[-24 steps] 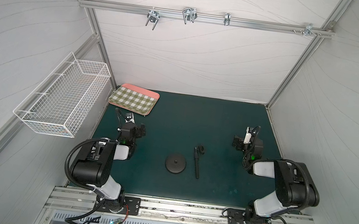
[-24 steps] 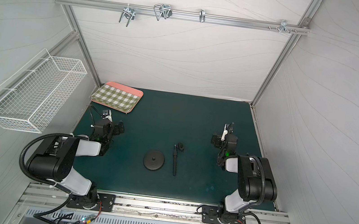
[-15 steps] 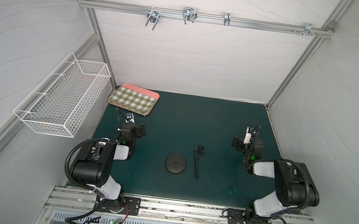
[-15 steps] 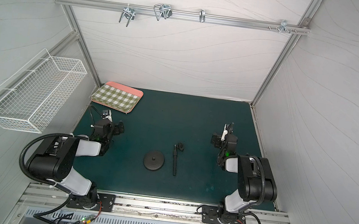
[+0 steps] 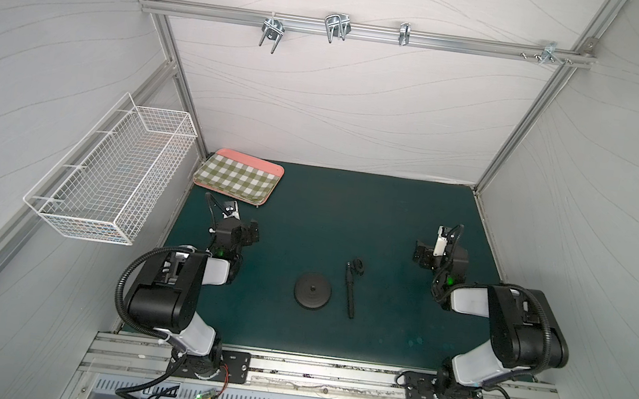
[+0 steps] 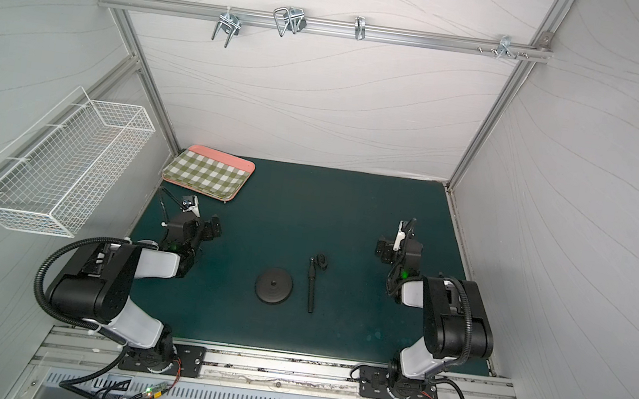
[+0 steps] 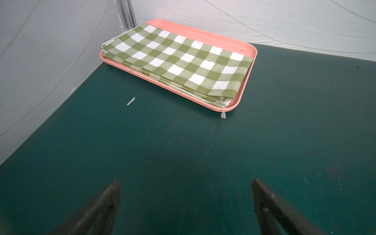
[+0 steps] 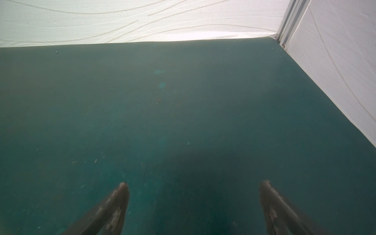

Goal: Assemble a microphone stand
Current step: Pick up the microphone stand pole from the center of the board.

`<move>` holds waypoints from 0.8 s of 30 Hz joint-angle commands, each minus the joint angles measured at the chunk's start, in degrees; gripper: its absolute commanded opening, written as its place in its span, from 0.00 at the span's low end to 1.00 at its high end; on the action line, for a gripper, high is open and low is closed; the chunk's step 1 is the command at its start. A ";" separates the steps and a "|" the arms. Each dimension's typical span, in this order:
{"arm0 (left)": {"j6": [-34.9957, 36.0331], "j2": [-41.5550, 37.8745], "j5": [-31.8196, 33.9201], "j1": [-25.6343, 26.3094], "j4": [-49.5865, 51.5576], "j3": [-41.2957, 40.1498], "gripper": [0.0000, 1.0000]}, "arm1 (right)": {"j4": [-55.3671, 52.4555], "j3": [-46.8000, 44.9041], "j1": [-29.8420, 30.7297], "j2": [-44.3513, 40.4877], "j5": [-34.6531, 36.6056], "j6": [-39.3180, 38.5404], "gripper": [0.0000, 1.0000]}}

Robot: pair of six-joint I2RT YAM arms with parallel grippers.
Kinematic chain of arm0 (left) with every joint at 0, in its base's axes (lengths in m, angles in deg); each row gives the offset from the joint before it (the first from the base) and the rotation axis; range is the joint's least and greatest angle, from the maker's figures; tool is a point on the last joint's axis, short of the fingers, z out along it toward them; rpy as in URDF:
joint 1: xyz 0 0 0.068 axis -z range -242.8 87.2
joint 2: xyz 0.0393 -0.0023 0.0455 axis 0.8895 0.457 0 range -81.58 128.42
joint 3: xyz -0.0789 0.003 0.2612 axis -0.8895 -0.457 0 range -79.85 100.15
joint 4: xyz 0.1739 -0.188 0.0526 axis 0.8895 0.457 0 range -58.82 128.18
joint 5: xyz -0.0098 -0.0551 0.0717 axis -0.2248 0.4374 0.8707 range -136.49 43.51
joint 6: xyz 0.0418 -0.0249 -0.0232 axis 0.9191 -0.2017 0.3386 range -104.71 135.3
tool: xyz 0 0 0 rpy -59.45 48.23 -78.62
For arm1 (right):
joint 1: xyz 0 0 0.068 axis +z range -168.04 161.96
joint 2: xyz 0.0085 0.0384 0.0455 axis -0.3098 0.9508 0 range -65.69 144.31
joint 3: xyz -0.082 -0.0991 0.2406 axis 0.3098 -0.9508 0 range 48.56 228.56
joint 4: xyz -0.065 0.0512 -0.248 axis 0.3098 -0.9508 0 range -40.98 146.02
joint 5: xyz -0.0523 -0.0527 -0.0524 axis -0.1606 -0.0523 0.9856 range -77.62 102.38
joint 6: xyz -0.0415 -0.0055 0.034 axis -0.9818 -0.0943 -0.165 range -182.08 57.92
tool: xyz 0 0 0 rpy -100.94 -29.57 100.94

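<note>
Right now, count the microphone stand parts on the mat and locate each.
2. The disc base lies flat, central; the rod lies beside it on the right arm's side, apart. None seems hidden.

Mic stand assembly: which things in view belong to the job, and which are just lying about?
Belong to the job:
- round base, flat on the mat
- rod with clip, lying beside the base, not yet fitted

Just lying about:
- pink tray in the far corner
- checked cloth folded on the tray
- wire basket on the side wall
- metal hooks on the overhead rail
</note>
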 commanded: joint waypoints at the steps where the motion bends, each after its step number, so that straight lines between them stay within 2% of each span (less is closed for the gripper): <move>1: 0.78 -0.29 0.30 0.01 -2.21 0.47 1.00 | 0.63 0.51 -0.42 0.80 -0.37 -0.16 0.99; 9: 0.95 -0.89 0.36 0.01 -3.73 -0.23 1.00 | 0.94 -0.03 -0.38 0.05 -0.45 -0.14 0.99; 10: 1.27 -1.93 0.95 0.09 -2.47 0.57 1.00 | 1.63 -0.45 -0.19 -0.32 -0.23 -0.17 0.99; 11: 1.08 -5.26 0.62 0.18 6.09 3.48 1.00 | 1.26 -0.40 0.60 -1.65 0.86 -0.84 0.99; 13: -1.83 -10.57 -1.15 0.12 28.81 12.23 0.99 | -11.23 3.92 3.56 -7.49 3.97 -2.60 0.99; 15: -3.82 -14.34 -6.52 0.35 41.78 18.82 0.97 | -31.67 12.31 6.12 -12.61 3.46 -1.00 0.99; 18: -10.91 -20.07 -11.33 1.94 50.01 21.71 1.00 | -49.54 21.13 11.42 -17.03 -0.24 -0.10 0.99; 20: -13.61 -23.24 -15.70 3.93 54.12 22.24 1.00 | -57.75 24.87 14.63 -18.79 -3.03 1.11 0.99; 24: -16.28 -27.43 -16.00 11.40 60.62 21.51 1.00 | -69.67 28.62 16.62 -18.94 -15.41 5.84 0.92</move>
